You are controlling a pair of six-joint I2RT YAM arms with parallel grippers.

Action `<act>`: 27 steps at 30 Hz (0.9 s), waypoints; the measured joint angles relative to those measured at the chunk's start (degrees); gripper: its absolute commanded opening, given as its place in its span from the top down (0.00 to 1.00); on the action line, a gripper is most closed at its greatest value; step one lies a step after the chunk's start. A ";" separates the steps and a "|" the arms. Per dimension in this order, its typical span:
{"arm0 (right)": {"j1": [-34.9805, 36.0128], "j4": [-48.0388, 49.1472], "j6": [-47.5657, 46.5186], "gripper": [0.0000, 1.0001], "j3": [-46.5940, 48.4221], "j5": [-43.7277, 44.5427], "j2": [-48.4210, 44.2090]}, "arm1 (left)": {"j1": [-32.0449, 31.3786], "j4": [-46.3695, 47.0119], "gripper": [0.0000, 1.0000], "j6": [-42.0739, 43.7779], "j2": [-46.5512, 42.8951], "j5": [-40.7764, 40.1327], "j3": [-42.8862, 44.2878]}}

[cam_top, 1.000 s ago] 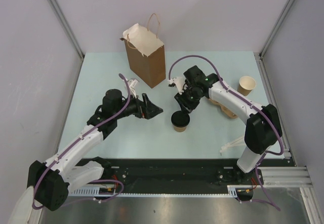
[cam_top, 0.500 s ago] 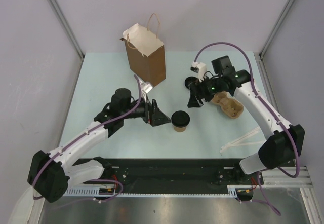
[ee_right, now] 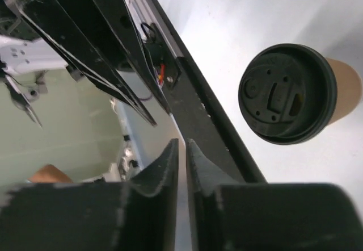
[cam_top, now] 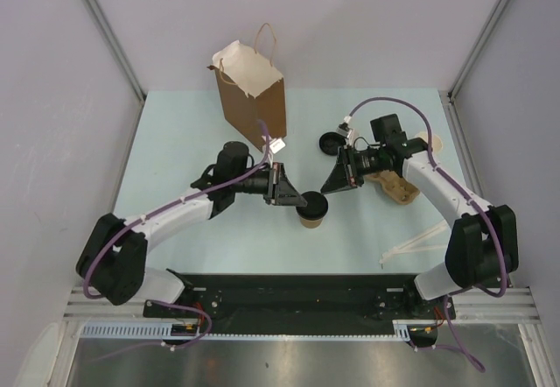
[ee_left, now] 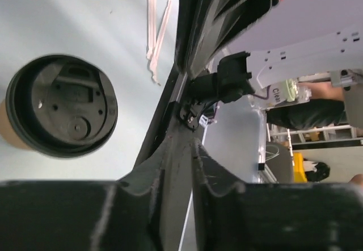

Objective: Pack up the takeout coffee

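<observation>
The takeout coffee [cam_top: 312, 209], a tan paper cup with a black lid, stands upright mid-table. My left gripper [cam_top: 295, 198] lies just left of it, fingers drawn together with only a slim gap and nothing between them. In the left wrist view the coffee [ee_left: 61, 106] sits up and to the left of that gripper [ee_left: 181, 144], apart from it. My right gripper [cam_top: 333, 182] hovers just behind and right of the cup, shut and empty. In the right wrist view the coffee [ee_right: 283, 95] is off to the right of that gripper [ee_right: 182, 143].
A tall brown paper bag [cam_top: 254, 98] stands open at the back. The pulp carrier tray [cam_top: 395, 186] lies under my right arm, with a loose black lid [cam_top: 331, 143] behind it and a second cup [cam_top: 437, 144] partly hidden. Wooden stirrers [cam_top: 411, 247] lie front right.
My left arm has reached right up to the cup and its wide-open jaws have closed. My right gripper rose and turned, staying beside the cup, with its jaws closed.
</observation>
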 measured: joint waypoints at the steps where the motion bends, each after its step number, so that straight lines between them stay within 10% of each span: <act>1: 0.39 1.03 1.44 0.97 -0.33 0.02 0.00 | -0.07 0.61 0.89 -0.37 1.07 0.28 0.61; 27: 1.53 11.43 11.45 1.00 -7.80 4.92 10.38 | -1.51 5.07 1.00 -5.20 17.09 -2.12 3.69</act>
